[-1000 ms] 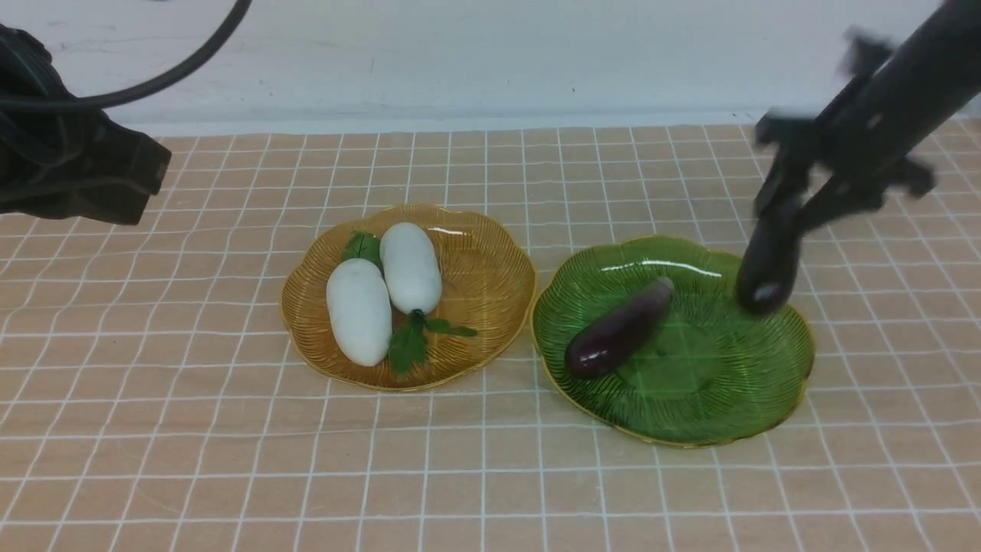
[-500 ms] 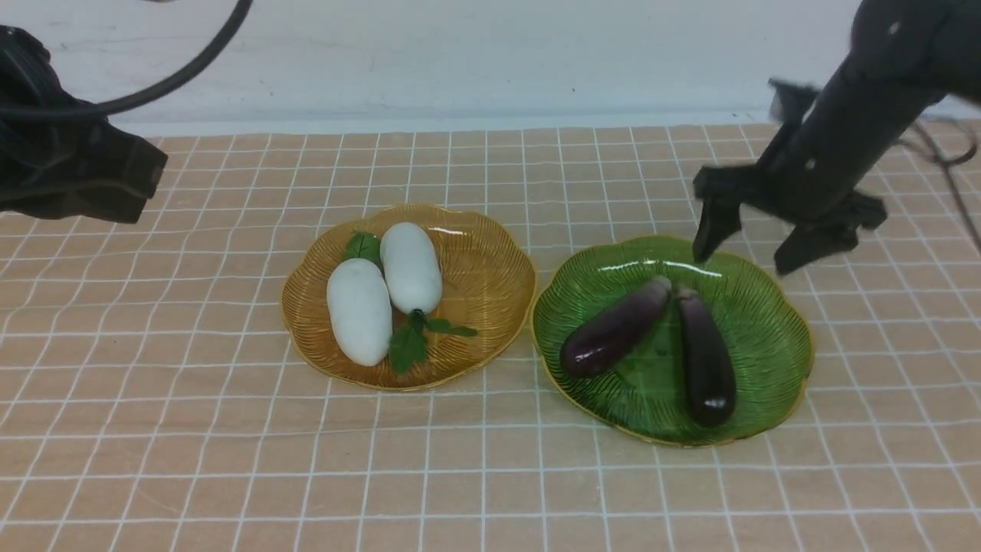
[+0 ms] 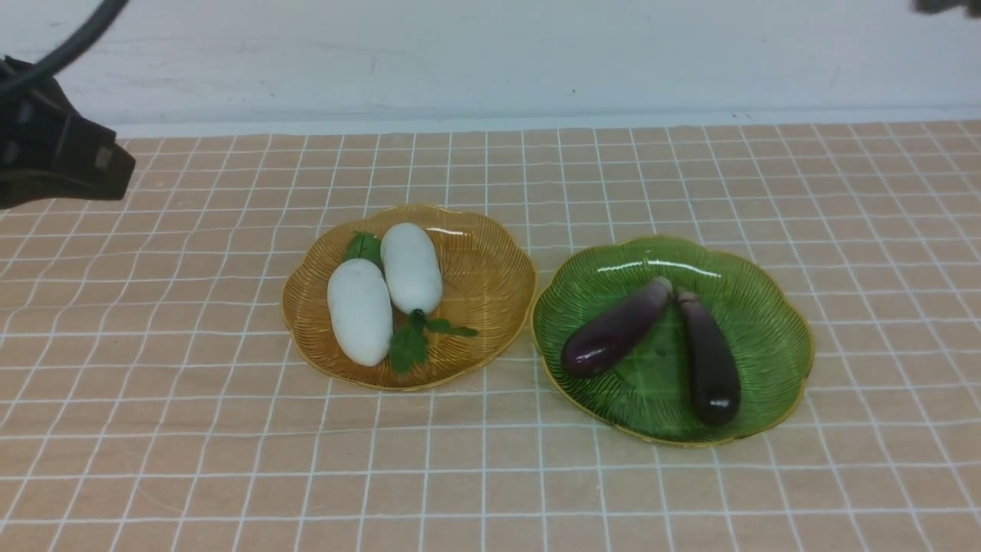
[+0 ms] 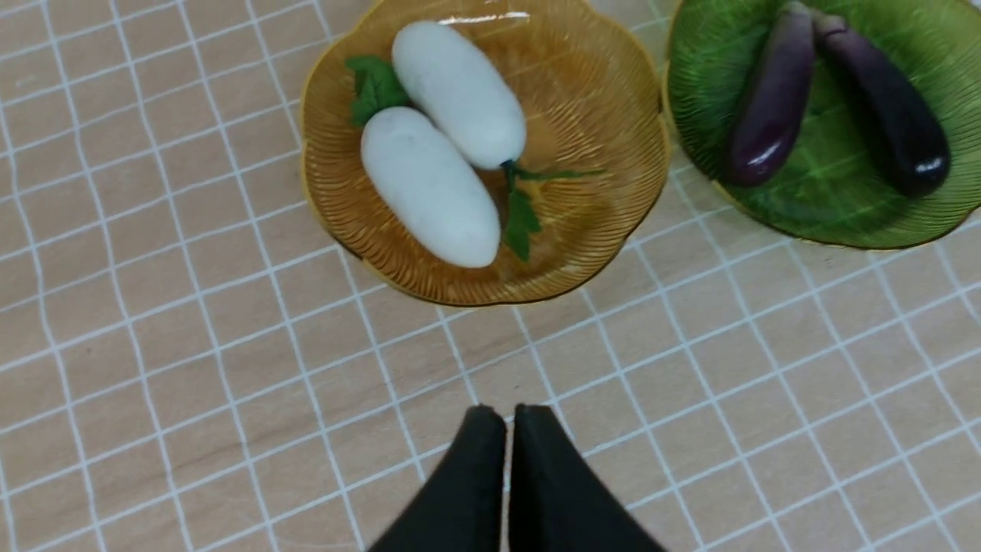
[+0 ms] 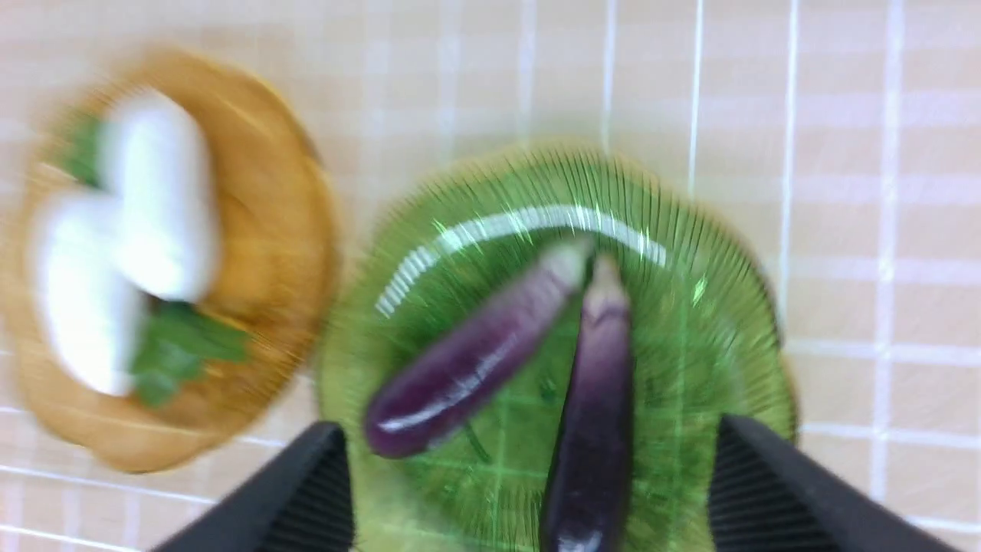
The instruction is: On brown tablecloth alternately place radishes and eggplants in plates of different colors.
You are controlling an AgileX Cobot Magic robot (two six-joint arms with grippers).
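The right wrist view is motion-blurred. The right gripper [image 5: 529, 425] shows only two black fingers, spread wide and empty. The left arm [image 3: 54, 153] is cut off at the front view's edge. The left gripper [image 4: 506, 418] has its fingers pressed together, holding nothing.

A tan-brown tablecloth with a white grid [image 3: 490, 475] meets a pale wall [image 3: 490, 54]. Two smooth white oval radishes [image 3: 359, 310] [image 3: 411, 267] lie side by side in the amber ribbed plastic plate [image 3: 490, 268]. Two glossy dark purple eggplants [image 3: 617, 328] [image 3: 709, 356] lie in the green ribbed plastic plate [image 3: 766, 322], stem ends close together.
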